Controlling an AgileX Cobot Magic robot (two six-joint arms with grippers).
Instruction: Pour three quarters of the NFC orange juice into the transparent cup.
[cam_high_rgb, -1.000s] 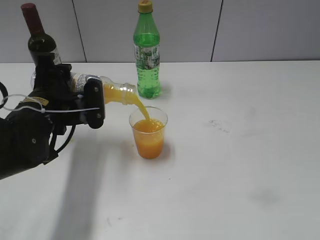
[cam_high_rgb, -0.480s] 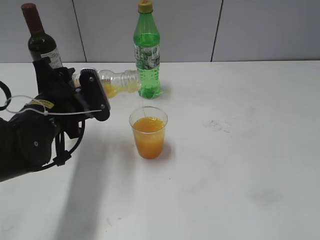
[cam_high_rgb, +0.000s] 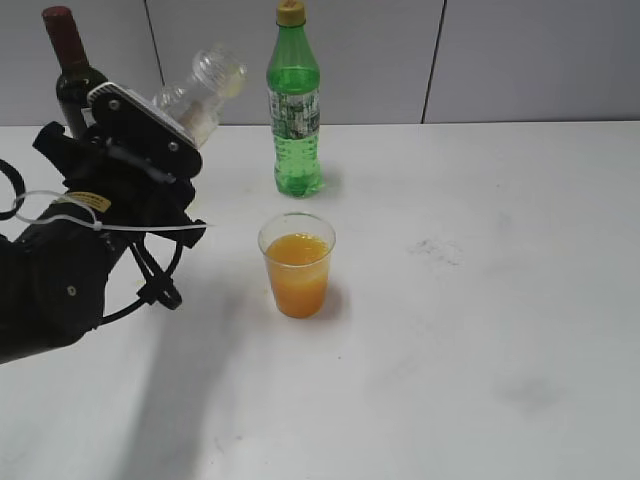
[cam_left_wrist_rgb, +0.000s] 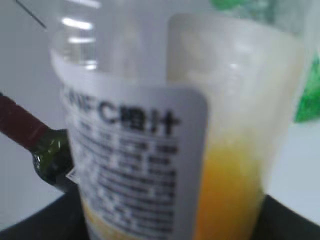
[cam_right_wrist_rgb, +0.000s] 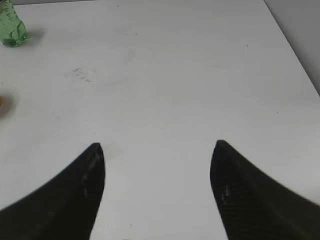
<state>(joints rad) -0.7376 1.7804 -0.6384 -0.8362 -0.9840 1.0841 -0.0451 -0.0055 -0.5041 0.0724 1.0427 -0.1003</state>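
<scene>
Left claw (cam_high_rgb: 165, 125) grasping the NFC orange juice (cam_high_rgb: 200, 95) tilted neck-up at far left, transparent cup (cam_high_rgb: 297, 264) of juice on the white desk (cam_high_rgb: 480, 300) mid-scene, right claw (cam_right_wrist_rgb: 157, 165) released, fingers spread.

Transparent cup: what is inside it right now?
The transparent cup holds orange juice up to a little below its rim. Nothing else shows in it, though the opaque juice hides the cup's bottom.

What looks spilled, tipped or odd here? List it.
No spill shows on the table. The juice bottle is held tilted, neck up, in the left end effector, uncapped. The cup stands upright, over half full.
</scene>
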